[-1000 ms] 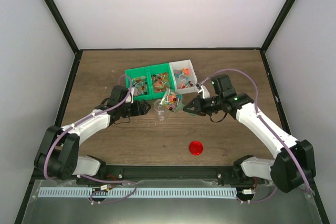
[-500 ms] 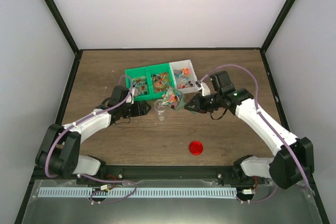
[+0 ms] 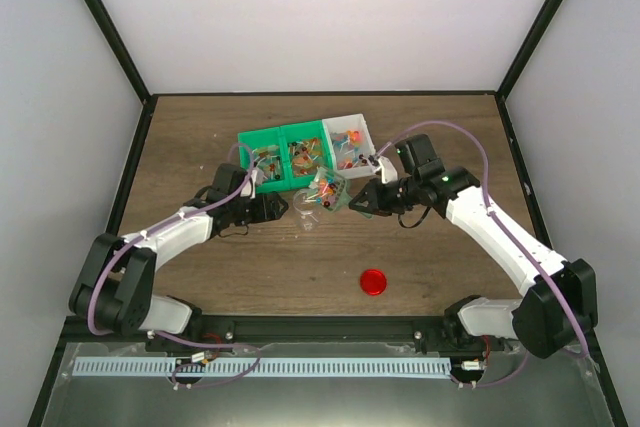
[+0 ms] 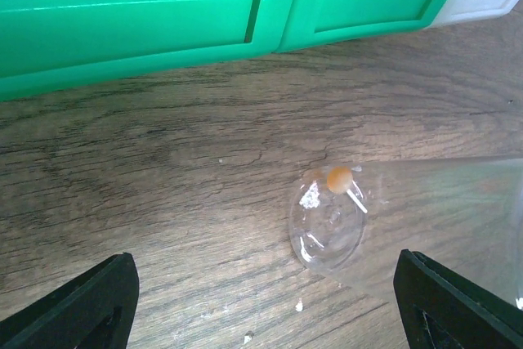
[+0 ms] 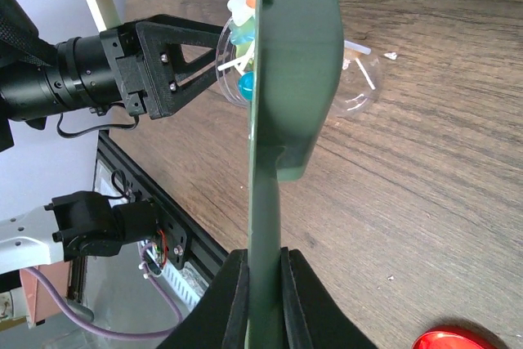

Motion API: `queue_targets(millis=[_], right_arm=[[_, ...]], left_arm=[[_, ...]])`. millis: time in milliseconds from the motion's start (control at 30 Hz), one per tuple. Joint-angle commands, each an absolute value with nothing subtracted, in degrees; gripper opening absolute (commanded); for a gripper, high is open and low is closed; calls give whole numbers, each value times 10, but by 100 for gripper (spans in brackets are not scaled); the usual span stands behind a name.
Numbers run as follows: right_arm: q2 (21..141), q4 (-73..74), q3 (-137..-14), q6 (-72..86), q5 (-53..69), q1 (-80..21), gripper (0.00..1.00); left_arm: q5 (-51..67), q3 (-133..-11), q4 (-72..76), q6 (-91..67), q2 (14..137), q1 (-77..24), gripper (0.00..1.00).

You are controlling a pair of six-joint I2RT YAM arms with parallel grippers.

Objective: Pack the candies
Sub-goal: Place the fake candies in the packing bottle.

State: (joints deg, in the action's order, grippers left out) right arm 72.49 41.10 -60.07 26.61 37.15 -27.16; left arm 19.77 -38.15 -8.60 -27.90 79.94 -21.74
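Note:
The candies lie in the green bins (image 3: 290, 160) and the white bin (image 3: 350, 137) at the back. My right gripper (image 3: 358, 201) (image 5: 263, 255) is shut on a thin green scoop (image 3: 327, 190) (image 5: 294, 63), held on edge and tilted over the small clear jar (image 3: 305, 207) (image 5: 359, 87). Several candies (image 5: 243, 6) sit at the scoop's far end. My left gripper (image 3: 283, 209) (image 4: 261, 284) is open, its fingers wide, just left of the jar (image 4: 327, 226). One orange lollipop candy (image 4: 339, 178) lies in the jar.
The round red lid (image 3: 373, 281) (image 5: 445, 339) lies on the wooden table toward the front, right of centre. The green bins' front wall (image 4: 163, 22) stands just behind the jar. Black frame posts rise at the table's sides.
My right arm has barely moved, keeping the scoop over the jar. The left arm has not moved.

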Motion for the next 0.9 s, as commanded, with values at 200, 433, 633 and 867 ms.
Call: queue_targets(millis=[200,433,633,867], right_arm=[[728,455,-638,242,332,-277,1],[733,462,-649,235,325,-279,1],[735,459,-657,233,342,-279,1],[722,451,-646,238,360,-279,1]], left_arm=[[206,-397,-70,-274,819,-216,87],[210,-400,-61,-279,830,-215,87],[209,-404,-56,-283,833,-215,87],[208,-404,-53,-286,839,-216,87]])
